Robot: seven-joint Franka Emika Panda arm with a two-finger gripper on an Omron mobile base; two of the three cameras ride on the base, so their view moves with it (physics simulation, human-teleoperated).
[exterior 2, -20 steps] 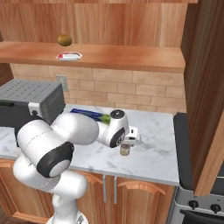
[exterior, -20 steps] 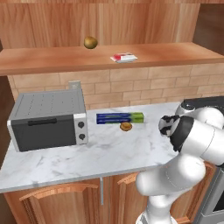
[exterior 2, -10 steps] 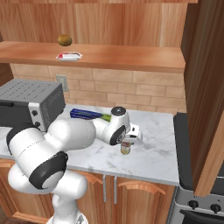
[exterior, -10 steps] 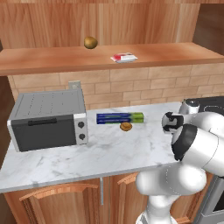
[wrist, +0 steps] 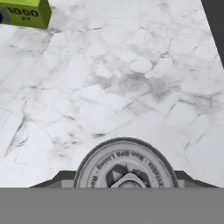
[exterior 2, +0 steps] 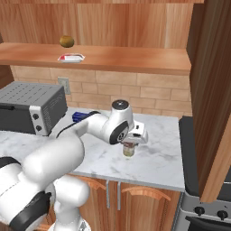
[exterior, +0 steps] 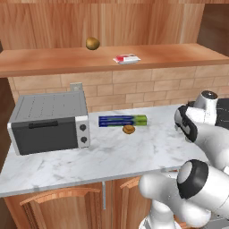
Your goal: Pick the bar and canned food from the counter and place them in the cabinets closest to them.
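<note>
The canned food (exterior 2: pixel 129 150) is held upright just above the marble counter (exterior 2: pixel 159 159) near its right end. My gripper (exterior 2: pixel 130 145) comes down from above and is shut on the canned food. In the hand view its pale metal top (wrist: pixel 126 168) sits between the two dark fingertips (wrist: pixel 57 178), with the counter (wrist: pixel 131 87) beyond. The red and white bar (exterior: pixel 126 58) lies flat on the wooden shelf board of the cabinets (exterior: pixel 53 63) above the counter, also the bar (exterior 2: pixel 71 57) in the right base view.
A grey toaster oven (exterior: pixel 49 121) stands at the counter's left. A blue-and-green box (exterior: pixel 122 120) and a brown pastry (exterior: pixel 129 129) lie mid-counter. A brown-yellow ball (exterior: pixel 92 43) sits on the shelf. The black stovetop (exterior 2: pixel 204 149) and a tall wooden panel (exterior 2: pixel 212 90) bound the right.
The jaws have closed on the can over the last second. The wrist has risen slightly, and the can with it; the other things stay put.
</note>
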